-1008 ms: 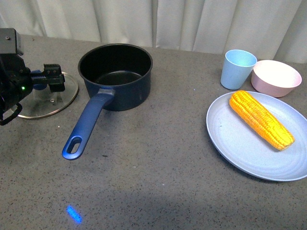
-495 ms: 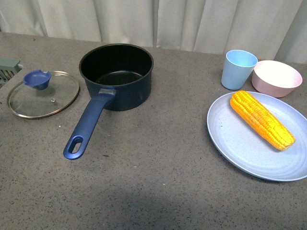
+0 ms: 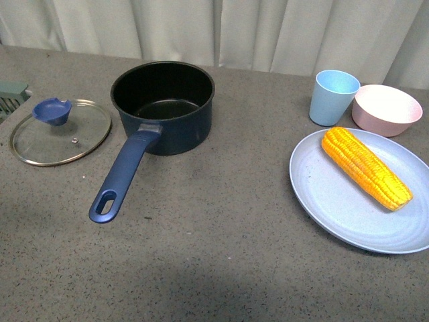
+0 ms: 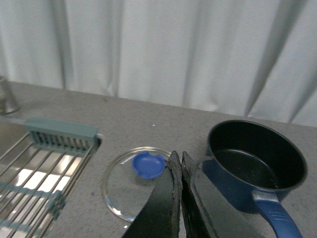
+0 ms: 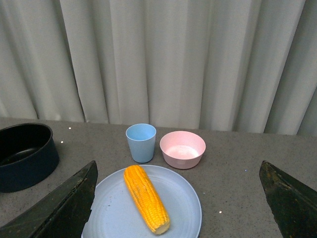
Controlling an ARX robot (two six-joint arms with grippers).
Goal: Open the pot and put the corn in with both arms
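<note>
The dark blue round pot (image 3: 175,131) sits open on the grey table (image 3: 221,255), its glass lid (image 3: 60,141) just beside it. The long yellow corn cob (image 3: 365,168) lies on a pale blue plate (image 3: 322,201), well apart. The left gripper (image 4: 178,158) is pinched together, empty; the right gripper (image 5: 177,166) is spread wide.

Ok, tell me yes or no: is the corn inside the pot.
No, the corn cob lies on the light blue plate, and the navy saucepan stands empty across the table.
</note>
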